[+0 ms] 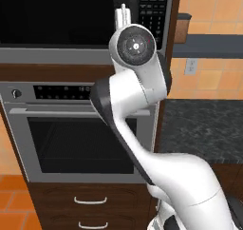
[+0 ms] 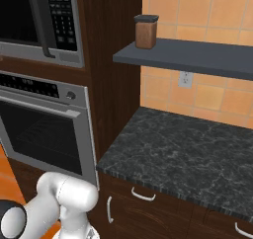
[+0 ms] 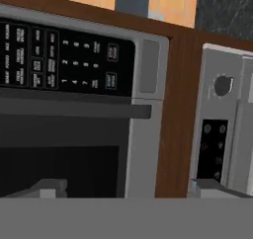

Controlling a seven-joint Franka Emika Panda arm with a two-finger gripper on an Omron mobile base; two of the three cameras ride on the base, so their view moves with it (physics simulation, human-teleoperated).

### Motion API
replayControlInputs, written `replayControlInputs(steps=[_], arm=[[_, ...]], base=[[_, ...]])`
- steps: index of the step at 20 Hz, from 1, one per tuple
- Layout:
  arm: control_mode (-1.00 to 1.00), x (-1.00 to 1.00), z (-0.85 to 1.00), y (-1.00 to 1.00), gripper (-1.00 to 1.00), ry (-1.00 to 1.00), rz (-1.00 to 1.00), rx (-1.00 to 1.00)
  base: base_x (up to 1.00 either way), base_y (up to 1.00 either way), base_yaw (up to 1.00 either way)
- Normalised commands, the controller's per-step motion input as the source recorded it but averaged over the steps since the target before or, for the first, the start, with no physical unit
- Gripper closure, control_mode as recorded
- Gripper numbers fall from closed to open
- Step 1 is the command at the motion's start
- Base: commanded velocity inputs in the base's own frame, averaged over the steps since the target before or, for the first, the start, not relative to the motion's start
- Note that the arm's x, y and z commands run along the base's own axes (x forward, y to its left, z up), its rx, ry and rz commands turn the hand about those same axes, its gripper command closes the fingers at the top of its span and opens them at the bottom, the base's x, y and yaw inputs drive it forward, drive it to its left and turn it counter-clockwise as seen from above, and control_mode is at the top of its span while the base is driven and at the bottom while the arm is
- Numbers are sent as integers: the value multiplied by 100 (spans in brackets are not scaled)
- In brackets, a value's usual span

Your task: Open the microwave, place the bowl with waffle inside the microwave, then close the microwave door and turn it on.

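Dark wood cabinetry frames the steel-framed built-in microwave [image 1: 80, 20]; my jaws stand released at its dark vertical handle [image 3: 74, 110], holding nothing. I judge closing off-centre could slip past the handle.

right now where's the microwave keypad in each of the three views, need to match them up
Left base view: the microwave keypad is top centre-right, just above the arm's wrist.
Right base view: the keypad is top left, right of the dark vertical handle.
Hand view: the keypad runs across the upper left, rolled sideways.
Shared landmark: the wall oven's black control panel.
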Motion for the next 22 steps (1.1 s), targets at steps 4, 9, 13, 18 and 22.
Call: replayControlInputs(steps=[4, 9, 13, 18, 22], arm=[[-100, -96, -42, -94, -100, 0, -10, 0], [-100, -40, -56, -68, -100, 0, -6, -3], [-100, 7, -2, -36, -100, 0, -16, 0], [-100, 57, 9, -3, -100, 5, -15, 0], [-100, 58, 8, 0, -100, 6, -12, 0]], base=[[0, 0, 0], [0, 0, 0], [0, 0, 0], [0, 0, 0], [0, 0, 0]])
